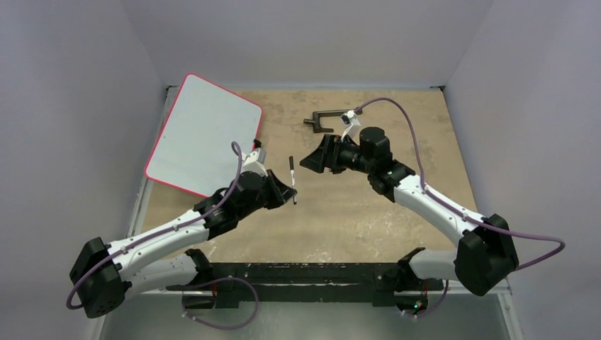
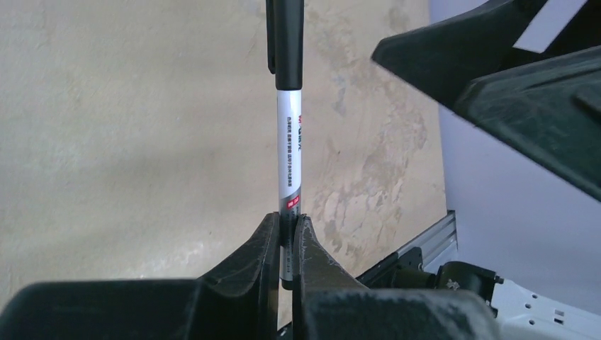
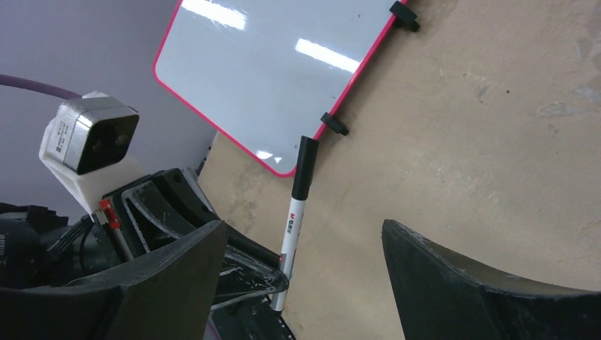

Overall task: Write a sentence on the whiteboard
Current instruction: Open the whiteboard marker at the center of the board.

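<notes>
1. Left gripper point(image 2: 287, 225): my jaws are pinched shut on the pen point(image 2: 289, 152), low on its barrel near the tail. Most of its length stands free above them, with the cap point(image 2: 286, 35) on.
2. Right gripper point(image 3: 303, 228): my jaws are spread wide and hold nothing. They face the pen from just beside it.
3. Risk: I judge the pen must pass to my right gripper next. With so low a hold, a pull from the right jaws can lever the pen askew or draw it out of my left jaws. Closing off-centre would knock it sideways.
4. Risk: a pen crooked in the grip would meet the board at a bad angle and skid.
5. Whiteboard point(image 1: 202, 131): it sits at the far left of the table point(image 1: 368, 212), well apart from the pen, with its left side over the edge rail. No writing shows on it. I cannot tell whether it lies flat or leans. If it is unsupported, pen pressure could shift it.
6. Surroundings: two black clips point(image 3: 333, 125) sit on the board's edge facing the pen. My left arm's purple cable point(image 1: 237, 157) loops over that edge and could catch. A black bracket point(image 1: 320, 122) lies at the far side, off the route.
</notes>
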`<move>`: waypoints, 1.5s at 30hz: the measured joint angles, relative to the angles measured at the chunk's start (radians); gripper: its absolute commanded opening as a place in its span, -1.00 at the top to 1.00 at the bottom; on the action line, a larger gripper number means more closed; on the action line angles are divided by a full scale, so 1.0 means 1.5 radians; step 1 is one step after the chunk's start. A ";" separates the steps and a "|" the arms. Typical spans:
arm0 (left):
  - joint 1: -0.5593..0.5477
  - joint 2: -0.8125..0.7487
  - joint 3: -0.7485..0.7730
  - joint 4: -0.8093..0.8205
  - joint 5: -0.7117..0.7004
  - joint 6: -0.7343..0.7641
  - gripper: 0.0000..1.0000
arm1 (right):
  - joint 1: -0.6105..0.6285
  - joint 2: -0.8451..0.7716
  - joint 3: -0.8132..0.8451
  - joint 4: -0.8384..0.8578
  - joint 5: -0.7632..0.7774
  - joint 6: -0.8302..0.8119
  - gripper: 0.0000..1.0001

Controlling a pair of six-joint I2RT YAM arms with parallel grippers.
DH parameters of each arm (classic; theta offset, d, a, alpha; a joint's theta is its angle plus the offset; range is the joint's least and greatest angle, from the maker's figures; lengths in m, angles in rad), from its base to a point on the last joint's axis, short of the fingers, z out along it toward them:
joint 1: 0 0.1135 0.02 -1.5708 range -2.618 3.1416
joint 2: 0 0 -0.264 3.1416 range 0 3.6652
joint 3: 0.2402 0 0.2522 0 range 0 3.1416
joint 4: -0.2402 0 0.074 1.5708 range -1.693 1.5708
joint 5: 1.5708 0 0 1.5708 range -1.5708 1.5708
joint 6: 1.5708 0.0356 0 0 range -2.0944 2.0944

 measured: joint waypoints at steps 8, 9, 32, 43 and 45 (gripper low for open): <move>0.000 0.062 0.069 0.101 -0.001 0.071 1.00 | 0.000 0.011 -0.007 0.045 -0.043 0.037 -0.29; 0.000 0.070 0.080 0.109 0.000 0.076 1.00 | 0.001 0.013 -0.009 0.046 -0.047 0.038 -0.21; 0.000 0.056 0.105 0.058 0.047 0.174 -0.17 | 0.005 0.033 -0.003 -0.003 -0.059 -0.061 1.00; 0.121 -0.010 0.355 -0.320 0.092 0.265 -0.14 | 0.009 0.033 0.028 -0.083 -0.132 -0.216 1.00; 0.124 0.003 0.401 -0.364 0.109 0.272 -0.14 | 0.017 0.031 0.029 -0.089 -0.134 -0.234 1.00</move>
